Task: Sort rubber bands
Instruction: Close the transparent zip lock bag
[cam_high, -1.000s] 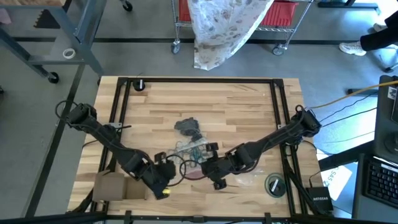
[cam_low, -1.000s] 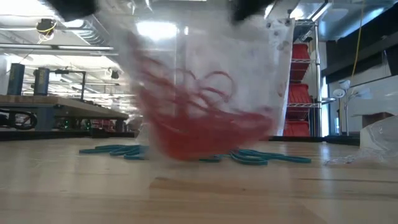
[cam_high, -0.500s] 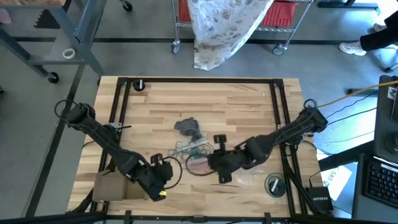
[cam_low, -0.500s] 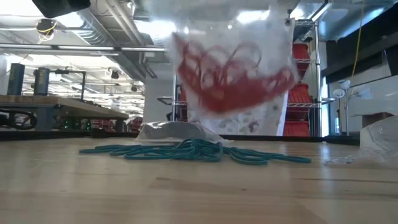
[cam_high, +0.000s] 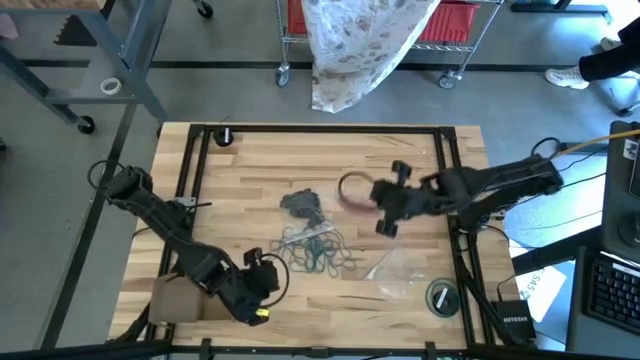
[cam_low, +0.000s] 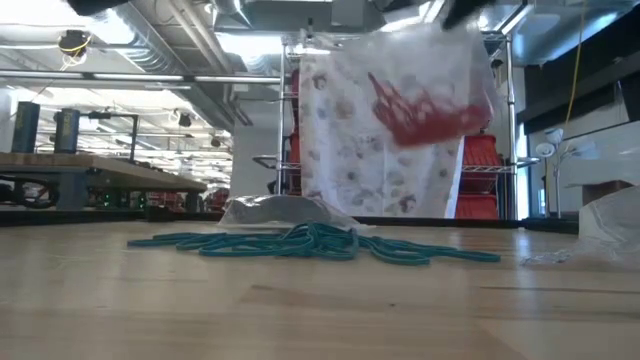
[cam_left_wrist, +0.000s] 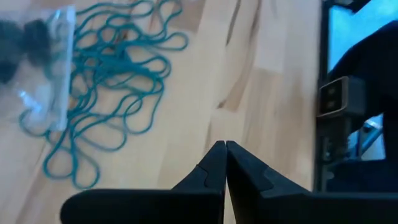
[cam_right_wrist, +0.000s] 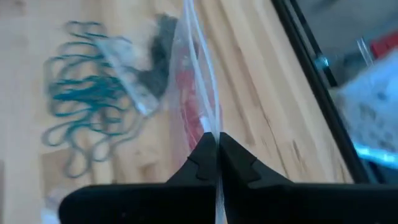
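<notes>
A clear bag (cam_high: 352, 190) holding red rubber bands (cam_low: 428, 108) hangs in the air over the table's far right part, with my right gripper (cam_high: 373, 196) shut on it. Loose teal rubber bands (cam_high: 322, 255) lie in a heap at the table's middle. Beside them, toward the far edge, lies a second clear bag with dark bands (cam_high: 300, 205). My left gripper (cam_high: 265, 292) hovers shut near the front edge, left of the teal heap, with nothing in it. My right gripper pinches the clear bag's thin upper edge (cam_right_wrist: 213, 126) between its two fingers, slanting down from the table's right side. The bag hangs below the fingers, clear of the table, with the red bands gathered in its lower part (cam_right_wrist: 188, 107).
An empty clear bag (cam_high: 395, 270) lies flat at the near right, with a round lid-like object (cam_high: 440, 296) beside it. A cardboard box (cam_high: 175, 298) sits at the near left corner. A black metal frame (cam_high: 452, 180) rims the table.
My right gripper has risen and swung from the near middle toward the table's far right, turning as it went. It has carried the bag of red bands up off the teal heap and clear of the table. The teal heap stays put.
</notes>
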